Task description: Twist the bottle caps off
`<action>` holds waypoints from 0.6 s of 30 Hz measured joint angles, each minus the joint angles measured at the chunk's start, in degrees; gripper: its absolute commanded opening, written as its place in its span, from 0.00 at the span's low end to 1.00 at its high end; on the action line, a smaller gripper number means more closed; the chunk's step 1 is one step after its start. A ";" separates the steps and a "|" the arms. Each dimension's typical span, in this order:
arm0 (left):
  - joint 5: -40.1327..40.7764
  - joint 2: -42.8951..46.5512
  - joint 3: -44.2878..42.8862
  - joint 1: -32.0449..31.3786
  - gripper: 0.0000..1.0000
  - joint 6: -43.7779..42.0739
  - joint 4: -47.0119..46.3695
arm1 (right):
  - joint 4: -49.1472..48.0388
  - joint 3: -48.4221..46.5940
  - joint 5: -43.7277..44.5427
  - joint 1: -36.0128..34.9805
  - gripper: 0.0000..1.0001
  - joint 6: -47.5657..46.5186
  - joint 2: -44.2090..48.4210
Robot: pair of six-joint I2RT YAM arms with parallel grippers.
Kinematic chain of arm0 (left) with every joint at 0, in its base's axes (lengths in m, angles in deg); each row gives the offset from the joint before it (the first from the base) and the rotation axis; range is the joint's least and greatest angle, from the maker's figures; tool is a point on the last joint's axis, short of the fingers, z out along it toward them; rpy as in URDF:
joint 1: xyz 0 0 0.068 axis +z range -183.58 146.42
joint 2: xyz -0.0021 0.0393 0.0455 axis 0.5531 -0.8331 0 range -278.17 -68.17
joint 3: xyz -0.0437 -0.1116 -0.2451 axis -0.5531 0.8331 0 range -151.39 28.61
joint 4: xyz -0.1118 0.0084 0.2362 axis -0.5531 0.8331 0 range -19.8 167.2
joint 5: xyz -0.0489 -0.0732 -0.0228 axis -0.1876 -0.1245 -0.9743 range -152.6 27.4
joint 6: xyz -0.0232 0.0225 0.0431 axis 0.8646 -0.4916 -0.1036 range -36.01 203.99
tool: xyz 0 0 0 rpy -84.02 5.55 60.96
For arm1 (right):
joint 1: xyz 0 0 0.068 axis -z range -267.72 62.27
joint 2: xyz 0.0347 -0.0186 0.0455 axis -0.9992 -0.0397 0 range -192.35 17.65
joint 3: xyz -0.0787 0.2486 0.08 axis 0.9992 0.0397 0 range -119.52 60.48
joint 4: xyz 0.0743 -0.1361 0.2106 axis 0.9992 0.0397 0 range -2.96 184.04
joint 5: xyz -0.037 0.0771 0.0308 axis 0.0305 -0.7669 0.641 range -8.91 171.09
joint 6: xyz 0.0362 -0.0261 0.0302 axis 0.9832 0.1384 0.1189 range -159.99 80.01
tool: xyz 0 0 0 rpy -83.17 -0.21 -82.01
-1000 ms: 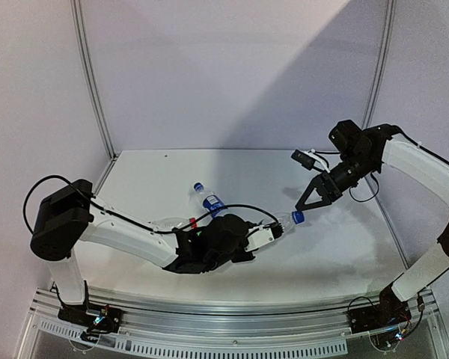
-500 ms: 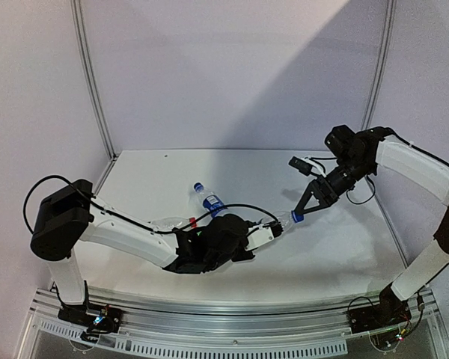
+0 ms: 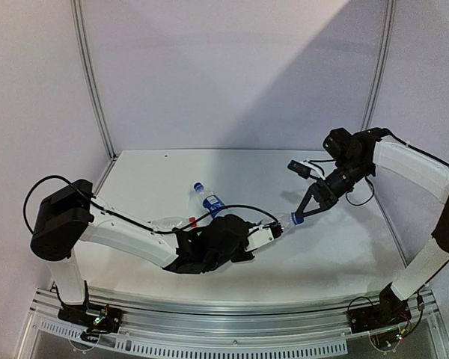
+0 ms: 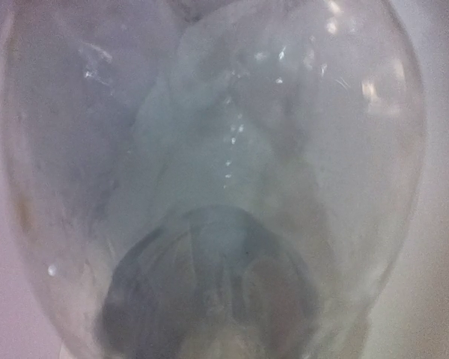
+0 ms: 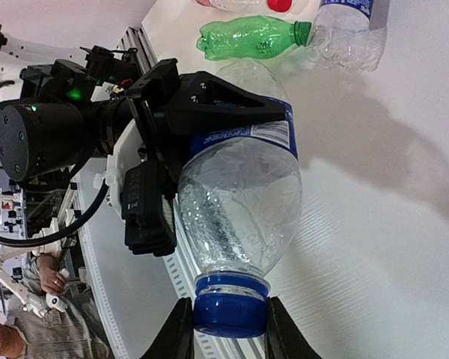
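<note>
My left gripper (image 3: 271, 229) is shut on a clear bottle with a blue label (image 3: 284, 222) and holds it above the table, neck pointing right. In the right wrist view its black fingers (image 5: 209, 101) clamp the bottle (image 5: 239, 194) at the label. That bottle's clear wall (image 4: 224, 149) fills the left wrist view and hides the fingers there. My right gripper (image 3: 301, 215) is shut on its blue cap (image 5: 230, 314), one finger on each side of it. The cap (image 3: 295, 218) also shows in the top view.
A second clear bottle with a blue cap (image 3: 208, 198) lies on the table behind the left arm, and it also shows in the right wrist view (image 5: 348, 30). A green bottle (image 5: 247, 37) and a red cap (image 5: 279, 4) lie beside it. Grey rails (image 3: 209, 329) run along the near edge.
My right gripper moved slightly down onto the blue cap, and its fingers closed from wide open onto the cap. The left arm and bottle held still.
</note>
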 measured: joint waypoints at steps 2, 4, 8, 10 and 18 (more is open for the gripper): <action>-1.01 -0.02 -0.24 0.04 0.23 0.57 0.87 | -0.15 0.00 1.01 -0.24 0.02 -2.03 0.02; -2.67 -0.33 -0.76 0.26 0.23 1.75 2.27 | -1.33 0.00 3.45 -1.07 0.02 -5.14 0.57; -6.19 -0.81 -1.55 0.98 0.24 3.93 3.23 | -7.74 3.28 9.81 -3.30 0.06 -15.58 5.88; -7.80 -0.85 -2.08 1.05 0.24 5.05 3.72 | -12.13 6.99 10.91 -3.67 0.07 -22.16 9.99; -12.94 -1.16 -3.15 0.94 0.24 4.66 4.92 | -32.20 28.96 15.19 -6.36 0.49 -52.06 31.26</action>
